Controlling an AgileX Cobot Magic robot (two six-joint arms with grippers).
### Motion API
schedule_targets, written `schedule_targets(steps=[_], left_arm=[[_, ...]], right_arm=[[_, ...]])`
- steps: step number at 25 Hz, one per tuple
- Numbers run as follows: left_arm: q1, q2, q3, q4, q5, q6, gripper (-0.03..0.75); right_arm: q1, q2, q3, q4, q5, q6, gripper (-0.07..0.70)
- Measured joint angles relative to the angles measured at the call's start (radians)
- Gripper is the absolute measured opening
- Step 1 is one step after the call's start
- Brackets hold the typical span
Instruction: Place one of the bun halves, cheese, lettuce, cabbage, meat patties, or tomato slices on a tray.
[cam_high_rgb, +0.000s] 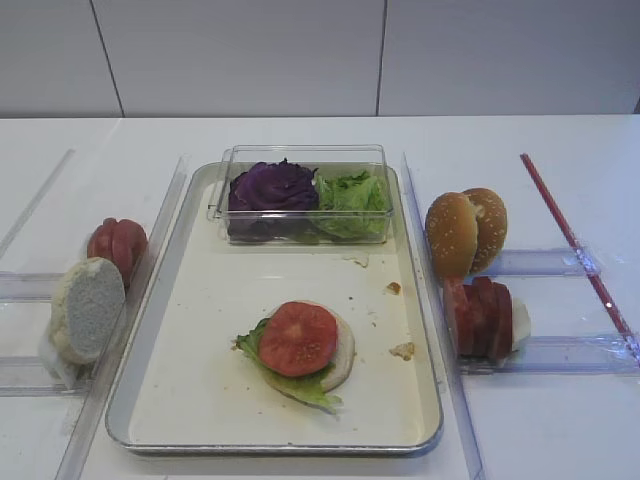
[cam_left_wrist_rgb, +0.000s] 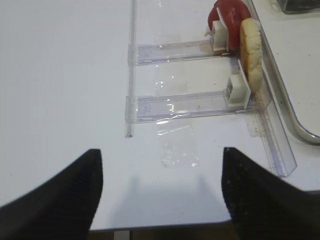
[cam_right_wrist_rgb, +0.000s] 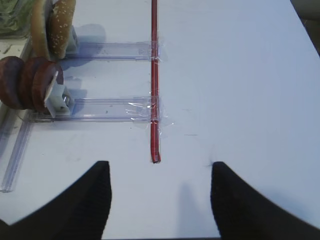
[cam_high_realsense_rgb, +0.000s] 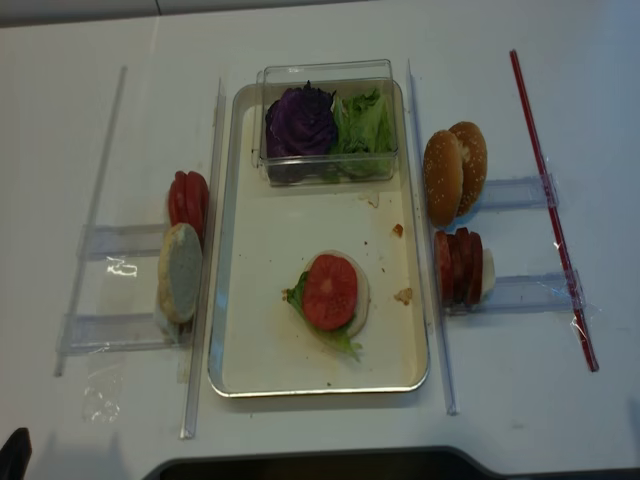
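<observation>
On the tray (cam_high_rgb: 210, 330) lies a pale bun half (cam_high_rgb: 343, 355) with lettuce (cam_high_rgb: 300, 388) and one of the tomato slices (cam_high_rgb: 298, 338) stacked on it. More tomato slices (cam_left_wrist_rgb: 231, 15) and a pale bun half (cam_left_wrist_rgb: 251, 52) stand in the left rails. Sesame bun halves (cam_right_wrist_rgb: 52, 25) and meat patties (cam_right_wrist_rgb: 27, 82) stand in the right rails. Cabbage (cam_high_rgb: 272, 187) and more lettuce (cam_high_rgb: 352, 193) fill a clear box. No cheese shows. My left gripper (cam_left_wrist_rgb: 161, 172) hangs open and empty over bare table near the front edge. My right gripper (cam_right_wrist_rgb: 159, 172) is open and empty too.
The clear box (cam_high_rgb: 300, 155) sits at the tray's far end. Crumbs (cam_high_rgb: 403, 351) dot the tray's right side. A red strip (cam_right_wrist_rgb: 154, 80) is taped across the right rails (cam_right_wrist_rgb: 110, 107). Long clear rails (cam_high_rgb: 160, 300) flank the tray. Loose tape (cam_left_wrist_rgb: 176, 147) lies before the left gripper.
</observation>
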Motion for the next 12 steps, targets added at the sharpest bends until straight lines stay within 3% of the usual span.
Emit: schedule_targets(steps=[12], left_arm=[[0.0, 0.0, 0.0, 0.0, 0.0, 0.0, 0.501]], right_arm=[[0.0, 0.0, 0.0, 0.0, 0.0, 0.0, 0.474]])
